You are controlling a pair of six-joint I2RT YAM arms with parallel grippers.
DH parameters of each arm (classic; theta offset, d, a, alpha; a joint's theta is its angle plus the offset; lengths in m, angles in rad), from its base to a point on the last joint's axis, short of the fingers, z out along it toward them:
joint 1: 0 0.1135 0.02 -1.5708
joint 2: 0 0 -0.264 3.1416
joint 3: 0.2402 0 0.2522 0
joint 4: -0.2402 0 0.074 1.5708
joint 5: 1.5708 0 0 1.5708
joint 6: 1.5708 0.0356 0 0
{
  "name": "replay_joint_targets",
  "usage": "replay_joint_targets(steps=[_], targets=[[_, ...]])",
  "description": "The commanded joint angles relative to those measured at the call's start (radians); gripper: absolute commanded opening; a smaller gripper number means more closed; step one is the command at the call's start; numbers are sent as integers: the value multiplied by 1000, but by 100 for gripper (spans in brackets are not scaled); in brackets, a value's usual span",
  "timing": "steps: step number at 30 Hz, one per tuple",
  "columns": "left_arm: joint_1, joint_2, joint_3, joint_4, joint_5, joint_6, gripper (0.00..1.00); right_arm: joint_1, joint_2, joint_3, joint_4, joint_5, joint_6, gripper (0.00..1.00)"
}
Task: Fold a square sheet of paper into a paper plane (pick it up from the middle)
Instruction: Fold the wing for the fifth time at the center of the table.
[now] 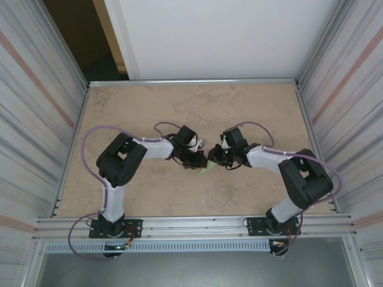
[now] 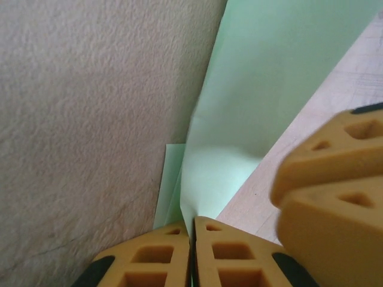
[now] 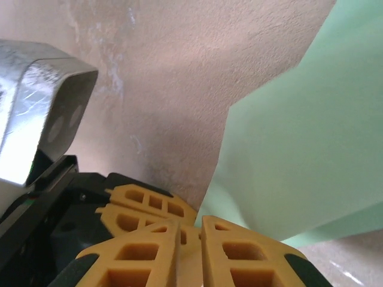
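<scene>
1. Mint-green paper (image 1: 205, 170) sits near the middle of the table (image 1: 239, 107), in the gap where the two arms meet. Only a small pointed patch shows from above.
2. In the left wrist view the left gripper (image 2: 191, 254) has its fingers pressed together. The paper (image 2: 263, 89) rises out of the seam between them, so it looks pinched. A second layer shows at the left edge, so at least one fold is in.
3. The right gripper (image 3: 188, 251) is part open, with the paper (image 3: 299, 149) just beyond its fingertips. It appears to sit by the same piece without gripping it, just beside the left gripper's hold.
4. Judged step: mid-fold, with the sheet held by the left claw only and no dart shape to be seen yet.
5. The next move probably calls for one claw to hold firm while the other carries its edge across and presses the crease flat on the table. The grips must not pull apart, because paper this thin would tear or slip.
6. Room: the two grippers (image 1: 206, 159) are crowded almost finger to finger. Bare tabletop lies far, left and right of them, and the near rail (image 1: 197, 222) and the side walls are well apart.
</scene>
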Motion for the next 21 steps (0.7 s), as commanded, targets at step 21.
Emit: replay_joint_targets(steps=[21], targets=[[-19,31,-33,-20,-72,-6,11,-27,5,-39,8,0,4,8]])
